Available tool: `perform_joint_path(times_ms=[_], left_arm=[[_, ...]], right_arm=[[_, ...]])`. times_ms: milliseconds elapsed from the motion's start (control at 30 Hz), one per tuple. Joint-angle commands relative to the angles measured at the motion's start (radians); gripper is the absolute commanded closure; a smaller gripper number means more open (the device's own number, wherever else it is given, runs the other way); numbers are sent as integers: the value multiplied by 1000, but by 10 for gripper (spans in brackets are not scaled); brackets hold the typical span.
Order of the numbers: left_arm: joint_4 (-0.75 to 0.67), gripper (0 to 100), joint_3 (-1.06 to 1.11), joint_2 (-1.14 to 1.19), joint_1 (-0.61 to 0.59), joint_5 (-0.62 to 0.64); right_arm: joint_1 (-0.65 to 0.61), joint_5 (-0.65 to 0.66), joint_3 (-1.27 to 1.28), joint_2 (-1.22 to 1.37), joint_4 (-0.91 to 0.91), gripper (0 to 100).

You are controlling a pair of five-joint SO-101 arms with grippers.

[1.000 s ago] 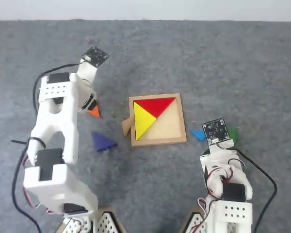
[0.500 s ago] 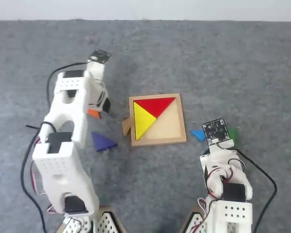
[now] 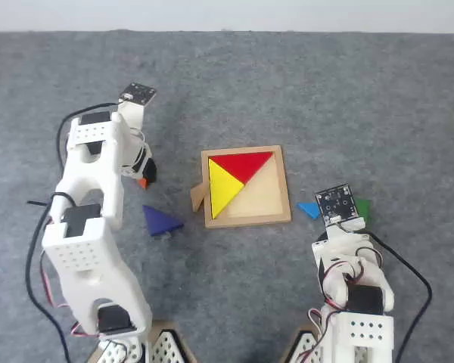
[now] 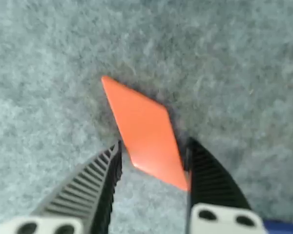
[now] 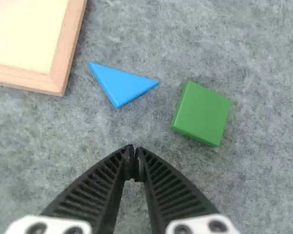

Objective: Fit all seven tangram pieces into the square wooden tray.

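1. Left wrist view: the left gripper [image 4: 155,145] has its jaws released and straddles the orange parallelogram [image 4: 144,129], which lies flat on the grey carpet [image 4: 224,53].
2. High view: this piece sits left of the square wooden tray [image 3: 247,220]. A dark blue triangle [image 3: 160,220] lies nearer, apart from it.
3. The tray holds a red triangle [image 3: 243,164] and a yellow triangle [image 3: 222,189], edges touching.
4. A tan piece [image 3: 197,197] rests against the tray's left rim.
5. The right gripper [image 5: 133,150] is clenched on nothing. A light blue triangle [image 5: 121,85] and a green square [image 5: 201,113] lie just beyond it, right of the tray.
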Motion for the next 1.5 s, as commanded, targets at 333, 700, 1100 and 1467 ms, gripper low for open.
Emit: perform_joint_path(times_ms=[333,700,1100,1467], left_arm=[[-12,813,-7,-272,46,-14],[-89,794,31,-40,34,-49],[-43,794,-1,-38,-71,-103],[-43,794,-110,-40,-123,-78]], right_arm=[[-4,11,15,-21,-2,989],[-4,11,15,-21,-1,989],[-4,11,15,-21,-2,989],[-4,11,15,-21,-2,989]])
